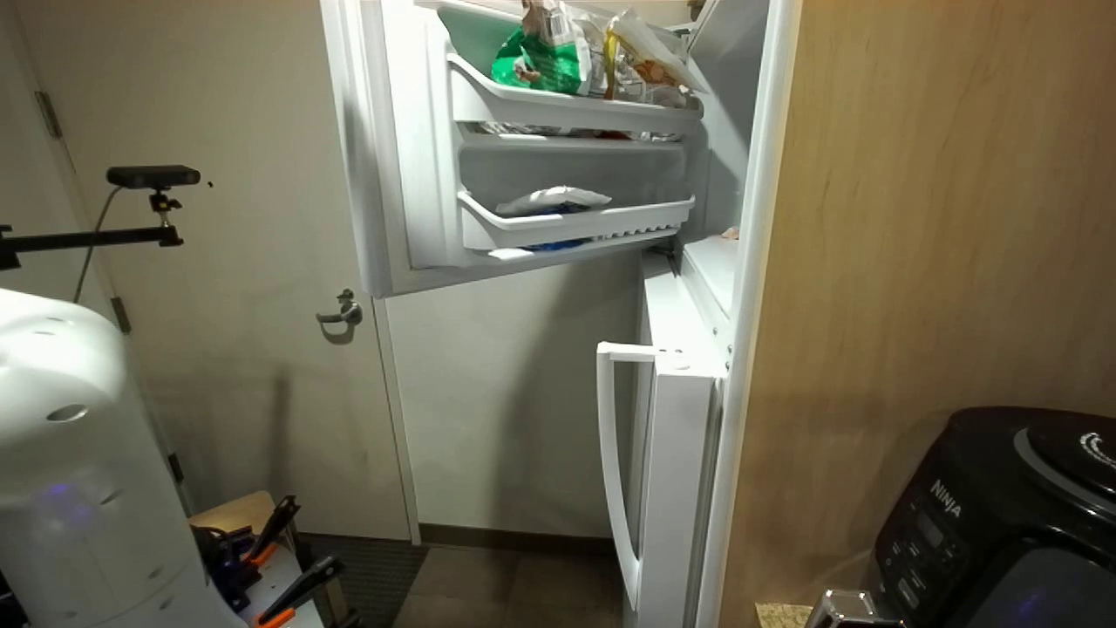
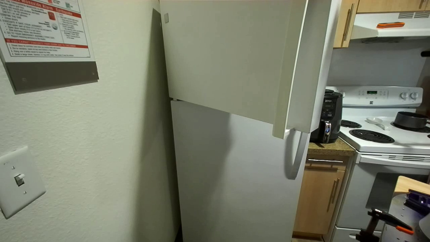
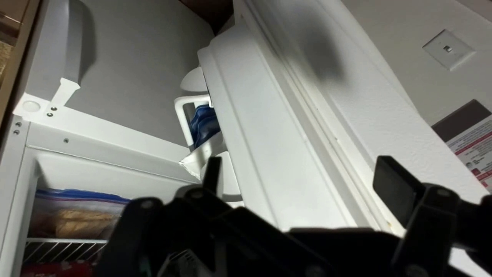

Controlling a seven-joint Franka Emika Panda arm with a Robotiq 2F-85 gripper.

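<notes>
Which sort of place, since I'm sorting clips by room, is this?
Most likely a home kitchen: a white refrigerator with its upper door open, a stove with coil burners, and a black Ninja appliance.

The white arm (image 1: 70, 436) is crowding the lower left of an exterior view, its rounded casing curving at the top and running out of frame, while a violet glint (image 1: 57, 491) is catching its side. Over in the wrist view, the black end effector (image 3: 299, 165) is showing along the bottom, its jaws standing wide apart! One finger (image 3: 212, 175) is pointing up left of centre; its partner on the right is presenting a flat pad (image 3: 394, 190) inward.
</notes>
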